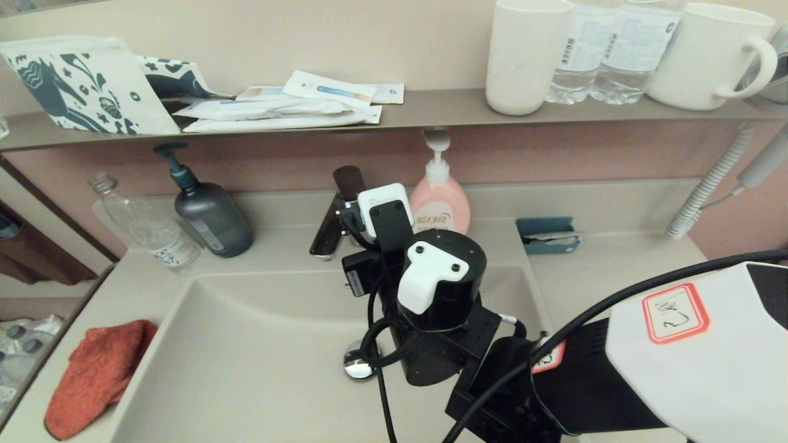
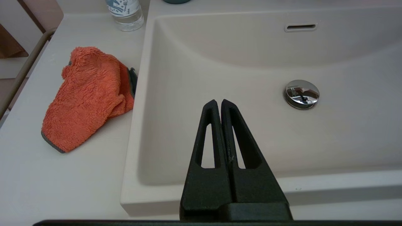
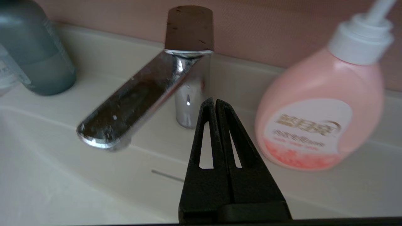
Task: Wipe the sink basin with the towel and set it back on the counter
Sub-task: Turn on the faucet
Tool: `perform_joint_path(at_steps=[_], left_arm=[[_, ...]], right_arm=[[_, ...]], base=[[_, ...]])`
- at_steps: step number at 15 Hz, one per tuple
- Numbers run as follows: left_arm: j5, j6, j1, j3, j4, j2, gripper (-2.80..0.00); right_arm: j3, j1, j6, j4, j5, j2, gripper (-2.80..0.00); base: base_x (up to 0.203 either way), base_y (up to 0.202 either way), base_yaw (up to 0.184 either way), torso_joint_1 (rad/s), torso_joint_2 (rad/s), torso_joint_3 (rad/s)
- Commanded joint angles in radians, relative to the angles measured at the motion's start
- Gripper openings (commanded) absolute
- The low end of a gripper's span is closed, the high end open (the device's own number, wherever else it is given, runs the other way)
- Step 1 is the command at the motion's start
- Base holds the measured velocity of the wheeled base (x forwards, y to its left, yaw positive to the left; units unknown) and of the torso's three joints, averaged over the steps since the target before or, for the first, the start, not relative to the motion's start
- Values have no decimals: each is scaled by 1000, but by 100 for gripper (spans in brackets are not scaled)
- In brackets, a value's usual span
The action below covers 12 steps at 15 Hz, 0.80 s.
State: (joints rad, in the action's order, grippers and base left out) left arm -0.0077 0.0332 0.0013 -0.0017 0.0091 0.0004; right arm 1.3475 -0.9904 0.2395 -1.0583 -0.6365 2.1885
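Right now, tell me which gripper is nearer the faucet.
Right. The right gripper, shut, points at the faucet from over the sink basin. The left gripper, shut, sits at the basin's front, far from it.

You have an orange-red towel with a dark grey trim on the beige-cream counter. The basin matches the counter; its drain plug is shiny chrome. Your two grippers, left and right, are matte black. The tap is chrome under a brown top. The soap bottle is pink with a white label, and the pump bottle dark teal-grey. The pouch is white with teal figures.
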Motion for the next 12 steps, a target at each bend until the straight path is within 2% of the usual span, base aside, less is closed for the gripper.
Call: perform_joint_path(at_steps=[1, 12], left_arm=[[0, 1, 0, 0, 0, 0, -280], [0, 1, 0, 0, 0, 0, -280]], right_arm=[[51, 7, 5, -4, -1, 48, -280], [328, 32, 27, 57, 32, 156, -280]], base=[[0, 0, 0, 0, 0, 0], [0, 0, 0, 0, 0, 0]])
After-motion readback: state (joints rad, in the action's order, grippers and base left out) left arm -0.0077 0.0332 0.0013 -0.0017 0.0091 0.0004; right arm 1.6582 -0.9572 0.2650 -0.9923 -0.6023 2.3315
